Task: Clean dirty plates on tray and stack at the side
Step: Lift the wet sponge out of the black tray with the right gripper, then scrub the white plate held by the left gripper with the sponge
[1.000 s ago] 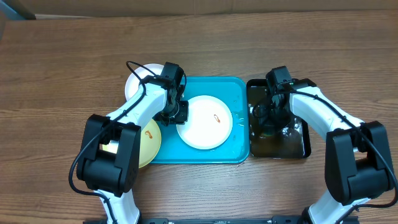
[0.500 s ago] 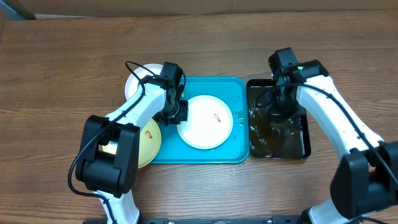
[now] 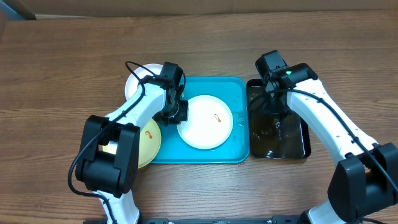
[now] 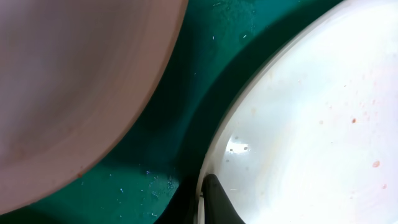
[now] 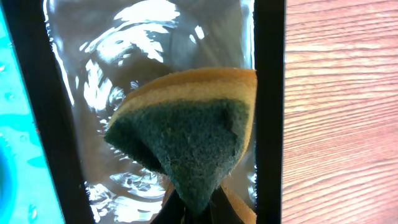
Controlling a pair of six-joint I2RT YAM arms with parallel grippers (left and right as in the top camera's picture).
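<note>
A white plate (image 3: 205, 121) with a small orange smear lies in the turquoise tray (image 3: 233, 152). My left gripper (image 3: 178, 112) is shut on this plate's left rim; in the left wrist view one dark finger (image 4: 217, 202) lies on the white plate (image 4: 311, 112) above the tray floor (image 4: 155, 162). A second white plate (image 3: 135, 84) sits beyond the tray's far-left corner. A yellow-green plate (image 3: 149, 140) with a smear lies left of the tray, partly under my arm. My right gripper (image 5: 199, 208) is shut on a yellow-and-green sponge (image 5: 193, 137) over the black tray.
A narrow black tray (image 3: 305, 146) holding water stands right of the turquoise tray; its rim (image 5: 268, 37) borders bare wood table. A pale plate edge (image 4: 74, 81) fills the upper left of the left wrist view.
My right arm has risen over the black tray with the sponge. The left gripper has closed on the white plate's rim without shifting place.
</note>
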